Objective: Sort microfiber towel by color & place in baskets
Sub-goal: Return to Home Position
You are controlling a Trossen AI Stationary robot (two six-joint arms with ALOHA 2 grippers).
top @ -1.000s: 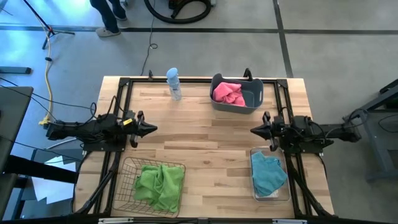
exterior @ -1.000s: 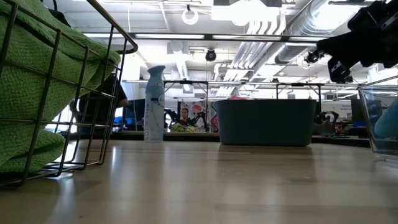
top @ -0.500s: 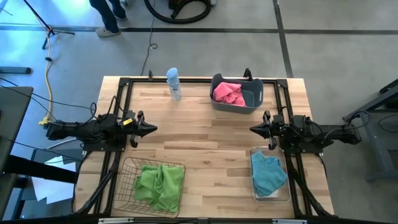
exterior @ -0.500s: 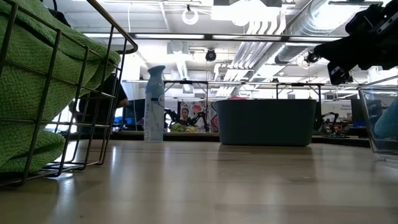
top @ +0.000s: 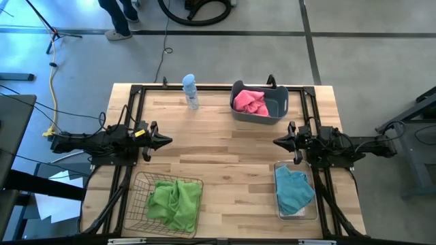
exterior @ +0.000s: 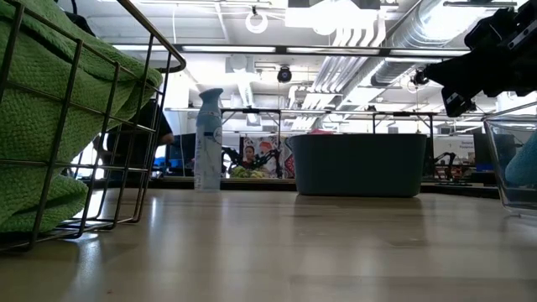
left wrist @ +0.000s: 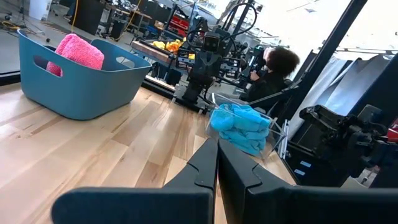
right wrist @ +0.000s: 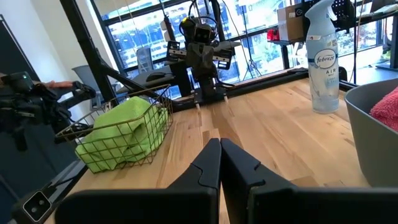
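Fingers (left wrist: 202, 171) together over tabletop (top: 225, 160); seemingly workshop (exterior: 336, 50) beyond

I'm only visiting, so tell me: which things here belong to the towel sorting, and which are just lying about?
Part of the job: green microfiber towel in the metal wire-mesh basket; pink towel in the blue-grey plastic tub; blue towel in the clear plastic bin; left gripper and right gripper, both shut, empty.
Just lying about: pale blue plastic spray bottle, standing alone.
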